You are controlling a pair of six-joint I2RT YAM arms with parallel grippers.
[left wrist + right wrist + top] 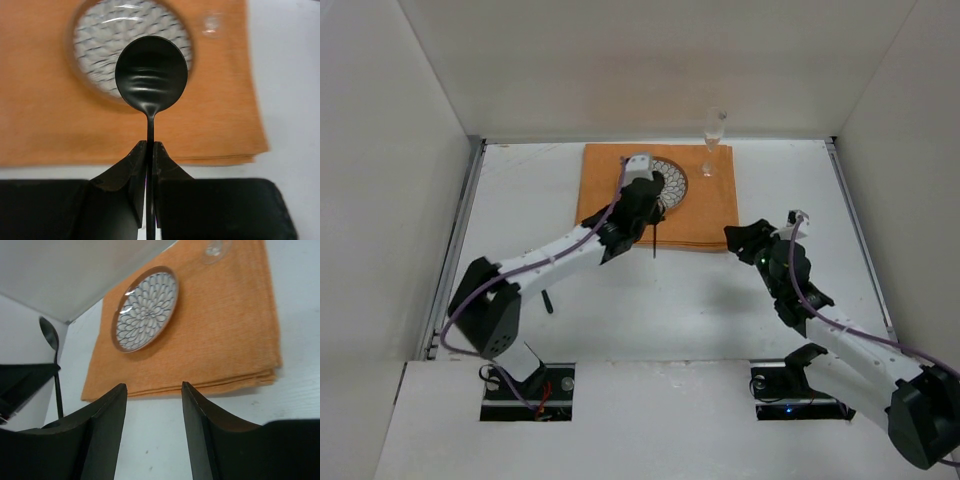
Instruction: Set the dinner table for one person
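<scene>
My left gripper [650, 212] hovers over the near edge of the orange cloth mat [705, 210], shut on the thin handle of a black spoon [655, 240]. In the left wrist view the fingers [135, 165] pinch the handle and the spoon bowl [151, 75] stands in front of the patterned plate [100, 45]. The plate [672, 180] lies on the mat, with a champagne flute [712, 140] upright at its right. My right gripper [742, 240] is open and empty over the white dinner table [650, 320], just off the mat's near right corner [260, 375].
A small black utensil [548, 300] lies on the table near the left arm. Metal rails [455, 250] run along both side edges. White walls enclose the table. The plate [146, 307], the flute's base [215, 247] and the held spoon [50, 335] show in the right wrist view.
</scene>
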